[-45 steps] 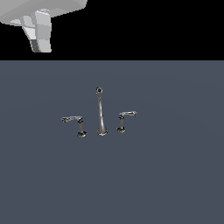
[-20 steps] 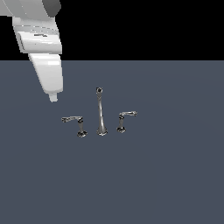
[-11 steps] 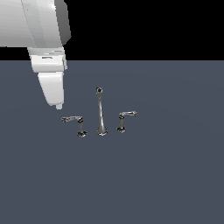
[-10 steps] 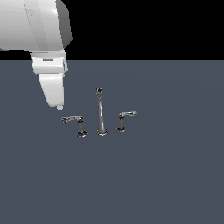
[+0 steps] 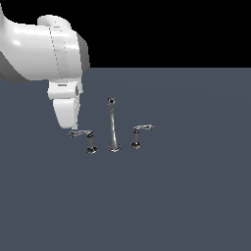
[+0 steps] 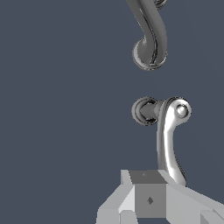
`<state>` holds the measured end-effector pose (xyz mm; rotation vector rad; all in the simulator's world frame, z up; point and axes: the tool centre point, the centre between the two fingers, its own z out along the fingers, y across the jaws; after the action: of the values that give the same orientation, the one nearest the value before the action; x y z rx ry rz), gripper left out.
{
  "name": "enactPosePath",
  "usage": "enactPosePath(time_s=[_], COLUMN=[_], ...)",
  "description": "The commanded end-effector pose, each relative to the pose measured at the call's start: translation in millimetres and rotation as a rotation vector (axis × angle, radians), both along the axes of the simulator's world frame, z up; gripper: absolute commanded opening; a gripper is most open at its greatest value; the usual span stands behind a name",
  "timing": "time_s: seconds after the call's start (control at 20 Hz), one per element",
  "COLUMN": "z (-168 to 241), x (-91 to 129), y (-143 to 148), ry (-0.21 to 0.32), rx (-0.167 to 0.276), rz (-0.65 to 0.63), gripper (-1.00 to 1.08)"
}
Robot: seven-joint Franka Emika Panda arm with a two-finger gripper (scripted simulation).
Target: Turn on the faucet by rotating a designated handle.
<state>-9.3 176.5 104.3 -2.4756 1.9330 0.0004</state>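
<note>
The chrome faucet (image 5: 113, 128) stands mid-floor, with a tall slender spout and a lever handle on each side. The handle (image 5: 81, 133) with the longer wavy lever is on the exterior view's left; its post (image 5: 91, 148) has a dark flared base. The shorter-lever handle (image 5: 142, 128) is on the right. My gripper (image 5: 73, 125) hangs tip-down just above the free end of the long lever, fingers together and holding nothing. In the wrist view the lever (image 6: 169, 140) runs from its post (image 6: 143, 111) to my gripper (image 6: 148, 186), and the spout (image 6: 151, 37) lies beyond.
Flat dark grey floor (image 5: 186, 196) all around the faucet. The bulky white arm (image 5: 44, 54) fills the upper part of the exterior view's left.
The arm has come down from the upper left of the exterior view and moved rightward; the fingertips now sit right above the long lever's end. The faucet has not moved.
</note>
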Motion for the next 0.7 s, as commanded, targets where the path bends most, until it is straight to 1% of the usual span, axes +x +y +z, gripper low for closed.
enactPosePath(time_s=[0.0, 0.3, 0.65], z=[-8, -18, -19], x=[8, 19, 20], y=[-1, -2, -3], ry=[-0.001, 0.0, 0.0], rx=[-0.002, -0.002, -0.002], rz=[-0.03, -0.068, -0.072], gripper=[-1.0, -1.0, -1.0])
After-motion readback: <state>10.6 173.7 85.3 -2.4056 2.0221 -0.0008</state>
